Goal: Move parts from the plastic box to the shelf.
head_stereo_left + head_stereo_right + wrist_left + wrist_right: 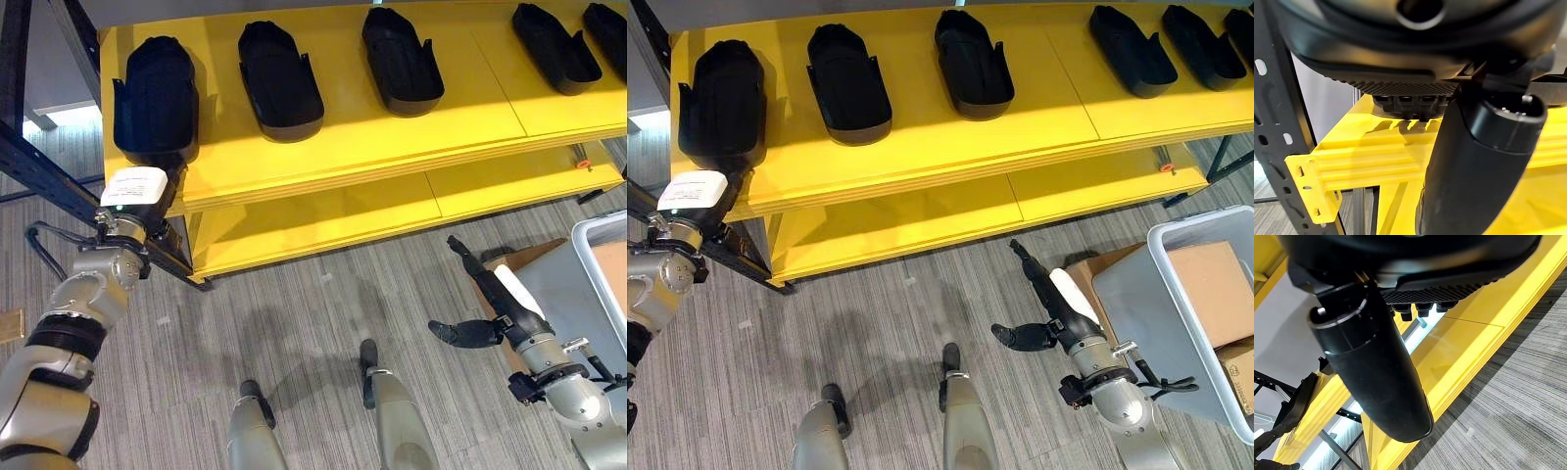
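While your left hand (147, 211) sits at the front edge of the yellow shelf (392, 137) under the leftmost black part (155, 98), its fingers are spread open and do not grip that part. That part lies fully on the shelf at its left end. Five more black parts lie in a row along the same shelf, the rightmost ones close together. Your right hand (1058, 304) hangs over the grey carpet (892, 323) with fingers straight, holding nothing. Just beside it stands the grey plastic box (1161, 304), with cardboard boxes (1215, 279) inside.
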`<state>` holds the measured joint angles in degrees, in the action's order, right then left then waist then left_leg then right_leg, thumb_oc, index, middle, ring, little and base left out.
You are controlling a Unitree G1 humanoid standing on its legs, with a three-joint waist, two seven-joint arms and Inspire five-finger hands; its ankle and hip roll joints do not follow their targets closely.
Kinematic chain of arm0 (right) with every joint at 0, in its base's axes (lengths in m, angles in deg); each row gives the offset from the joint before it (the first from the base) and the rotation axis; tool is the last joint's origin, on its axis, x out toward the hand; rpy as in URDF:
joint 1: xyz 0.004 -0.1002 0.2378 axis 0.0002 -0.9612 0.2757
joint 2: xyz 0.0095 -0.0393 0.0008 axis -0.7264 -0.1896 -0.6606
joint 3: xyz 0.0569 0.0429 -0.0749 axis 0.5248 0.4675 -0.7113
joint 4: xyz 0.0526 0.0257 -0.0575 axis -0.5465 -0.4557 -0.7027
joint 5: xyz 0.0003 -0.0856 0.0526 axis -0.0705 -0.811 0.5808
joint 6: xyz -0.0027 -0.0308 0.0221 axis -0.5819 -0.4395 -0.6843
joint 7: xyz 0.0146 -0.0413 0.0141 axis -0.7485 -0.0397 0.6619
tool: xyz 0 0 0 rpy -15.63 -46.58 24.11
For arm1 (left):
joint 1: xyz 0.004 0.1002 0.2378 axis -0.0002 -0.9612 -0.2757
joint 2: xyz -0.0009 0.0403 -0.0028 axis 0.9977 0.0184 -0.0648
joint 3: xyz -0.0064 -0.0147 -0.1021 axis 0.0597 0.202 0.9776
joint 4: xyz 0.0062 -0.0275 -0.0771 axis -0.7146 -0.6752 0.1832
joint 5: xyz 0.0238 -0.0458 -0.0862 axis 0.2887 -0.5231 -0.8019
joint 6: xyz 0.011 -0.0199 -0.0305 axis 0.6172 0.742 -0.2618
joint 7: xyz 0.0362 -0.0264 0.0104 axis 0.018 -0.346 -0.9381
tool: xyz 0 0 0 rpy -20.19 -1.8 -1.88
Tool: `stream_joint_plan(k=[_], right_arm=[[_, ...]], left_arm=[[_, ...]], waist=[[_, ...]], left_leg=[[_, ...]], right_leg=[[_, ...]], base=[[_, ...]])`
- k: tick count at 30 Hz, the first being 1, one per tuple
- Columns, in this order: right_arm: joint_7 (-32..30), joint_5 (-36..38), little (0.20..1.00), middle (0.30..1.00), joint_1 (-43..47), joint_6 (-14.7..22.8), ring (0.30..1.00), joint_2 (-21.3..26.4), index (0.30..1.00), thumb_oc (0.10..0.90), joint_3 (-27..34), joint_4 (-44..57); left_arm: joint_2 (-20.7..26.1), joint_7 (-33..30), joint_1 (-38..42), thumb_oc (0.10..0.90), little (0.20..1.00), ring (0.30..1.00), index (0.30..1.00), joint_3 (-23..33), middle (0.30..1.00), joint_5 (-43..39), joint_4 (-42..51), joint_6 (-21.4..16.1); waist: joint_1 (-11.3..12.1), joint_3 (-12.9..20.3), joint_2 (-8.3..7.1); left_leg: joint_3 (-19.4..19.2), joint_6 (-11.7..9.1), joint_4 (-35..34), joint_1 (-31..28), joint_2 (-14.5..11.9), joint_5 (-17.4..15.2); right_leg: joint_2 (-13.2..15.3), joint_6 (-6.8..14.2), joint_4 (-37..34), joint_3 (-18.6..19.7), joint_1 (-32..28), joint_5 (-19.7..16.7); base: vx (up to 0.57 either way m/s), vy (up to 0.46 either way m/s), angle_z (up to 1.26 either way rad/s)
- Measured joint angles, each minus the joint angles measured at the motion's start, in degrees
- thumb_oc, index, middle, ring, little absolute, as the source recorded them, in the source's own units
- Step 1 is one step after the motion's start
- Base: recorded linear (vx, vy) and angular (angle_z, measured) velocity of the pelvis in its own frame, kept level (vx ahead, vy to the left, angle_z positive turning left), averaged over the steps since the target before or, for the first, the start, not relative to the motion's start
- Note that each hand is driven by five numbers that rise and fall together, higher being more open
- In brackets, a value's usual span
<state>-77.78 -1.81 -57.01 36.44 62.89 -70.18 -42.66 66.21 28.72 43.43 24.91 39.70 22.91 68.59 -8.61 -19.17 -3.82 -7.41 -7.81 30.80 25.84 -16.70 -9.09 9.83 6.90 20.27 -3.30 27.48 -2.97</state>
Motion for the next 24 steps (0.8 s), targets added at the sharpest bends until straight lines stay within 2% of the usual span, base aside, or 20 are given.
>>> stream_joint_plan(k=[2, 24], right_arm=[[0.0, 0.0, 1.0, 1.0, 0.02, 0.0, 1.0, 0.0, 1.0, 0.9, -0.01, 0.0], [0.01, 0.01, 1.0, 1.0, 0.0, 0.0, 1.0, 0.02, 1.0, 0.9, -0.37, -0.02]], left_arm=[[0.0, 0.0, 0.16, 0.9, 1.0, 1.0, 1.0, -0.02, 1.0, -2.0, -0.03, 0.08], [0.0, 0.0, 4.62, 0.9, 1.0, 1.0, 1.0, -2.1, 1.0, -2.08, -0.62, 1.07]], waist=[[-0.2, 0.0, 0.0], [-0.61, 0.02, -0.02]], left_leg=[[-0.02, 0.0, -0.01, 0.0, 0.0, 0.0], [-0.02, -0.09, 0.17, -0.02, 0.01, 0.05]], right_leg=[[0.0, 0.02, 0.05, -0.01, 0.0, 0.0], [0.0, 0.02, 0.31, 0.06, 0.07, -0.01]], base=[[0.0, 0.0, 0.0], [0.0, 0.0, 0.0]])
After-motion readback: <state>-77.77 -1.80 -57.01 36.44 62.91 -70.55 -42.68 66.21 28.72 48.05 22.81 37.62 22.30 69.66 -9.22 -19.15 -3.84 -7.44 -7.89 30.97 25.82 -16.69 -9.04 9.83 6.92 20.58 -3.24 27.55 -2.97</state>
